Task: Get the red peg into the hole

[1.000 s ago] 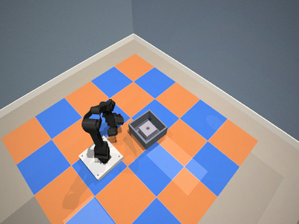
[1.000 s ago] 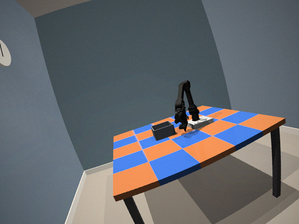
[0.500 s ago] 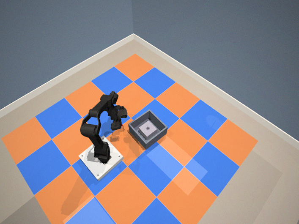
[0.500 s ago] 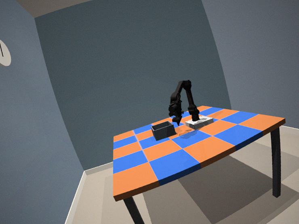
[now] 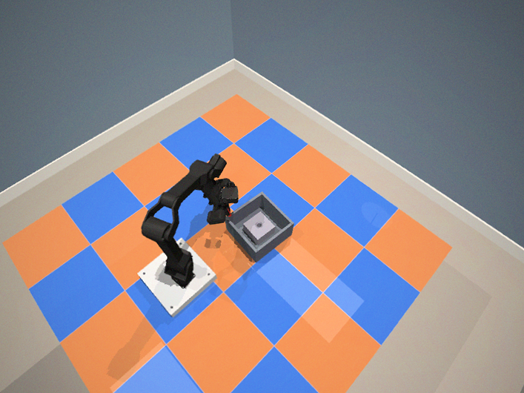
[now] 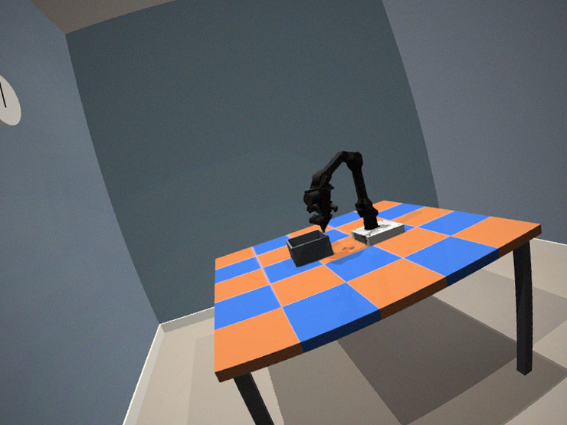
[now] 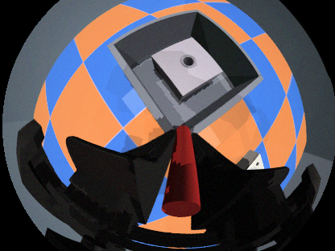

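The fingers (image 5: 226, 209) (image 6: 323, 228) are closed on the red peg (image 5: 228, 212) (image 7: 181, 173), one on either side, above the table (image 5: 220, 331) (image 6: 335, 314) (image 7: 80, 109). It lies lengthwise along them, near end toward the wrist, a grip that seems meant to let the far end lead into a hole. The open box (image 5: 274, 243) (image 6: 310, 251) (image 7: 137, 84) stands just beside them, its nearest corner ahead of their tips; the plate (image 5: 252, 231) (image 7: 177, 74) with the hole (image 5: 258, 225) (image 7: 188, 61) lies beyond that corner, between the walls. The likely next step is carrying the peg over the rim, high enough to spare the lower end a knock. Inside, the walls leave some room around the plate, though spread fingers might brush them.
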